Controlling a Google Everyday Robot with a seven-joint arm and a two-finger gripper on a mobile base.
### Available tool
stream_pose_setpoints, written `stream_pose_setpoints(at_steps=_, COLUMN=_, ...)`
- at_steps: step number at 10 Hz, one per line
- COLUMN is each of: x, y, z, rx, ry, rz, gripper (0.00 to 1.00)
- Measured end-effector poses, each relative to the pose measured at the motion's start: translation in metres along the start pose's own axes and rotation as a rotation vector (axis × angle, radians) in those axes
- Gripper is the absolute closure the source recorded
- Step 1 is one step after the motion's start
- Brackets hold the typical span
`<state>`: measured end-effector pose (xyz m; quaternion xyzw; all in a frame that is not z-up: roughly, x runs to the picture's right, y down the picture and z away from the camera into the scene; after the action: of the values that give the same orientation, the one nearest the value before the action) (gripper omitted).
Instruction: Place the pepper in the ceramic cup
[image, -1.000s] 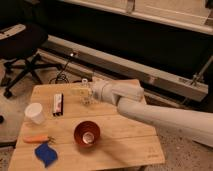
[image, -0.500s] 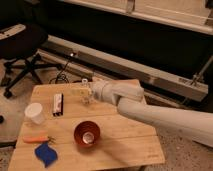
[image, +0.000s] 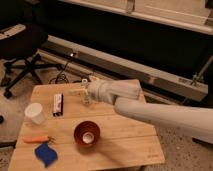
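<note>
The slender orange pepper (image: 36, 139) lies flat near the table's front left corner. Behind it, at the left edge, the white ceramic cup (image: 35, 113) stands upright. My gripper (image: 80, 92) hangs over the far middle of the table, fingers pointing left and open, with nothing between them. It is well to the right of the cup and far from the pepper. The white arm reaches in from the right.
A red-orange bowl (image: 87, 133) with something white inside sits at the table's front middle. A blue object (image: 46, 154) lies by the pepper. A dark flat item (image: 58, 105) and a small clear shaker (image: 86, 99) sit near the gripper. An office chair (image: 22, 45) stands back left.
</note>
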<state>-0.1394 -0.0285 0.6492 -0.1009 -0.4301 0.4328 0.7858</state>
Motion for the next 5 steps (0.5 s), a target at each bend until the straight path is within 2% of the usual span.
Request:
stream_pose_setpoints(at_steps=1, x=-0.007, y=0.014, z=0.005, rx=-0.019, ry=0.013, rz=-0.076, gripper=0.20)
stream_pose_setpoints(at_steps=2, x=-0.014, y=0.037, z=0.015, rx=-0.055, ry=0.035, rz=-0.180, gripper=0.20)
stream_pose_setpoints(at_steps=3, x=-0.015, y=0.051, z=0.022, rx=-0.079, ry=0.052, rz=-0.233, gripper=0.20)
stream_pose_setpoints(at_steps=5, x=0.000, y=0.083, z=0.042, rx=-0.141, ry=0.119, rz=-0.357, gripper=0.20)
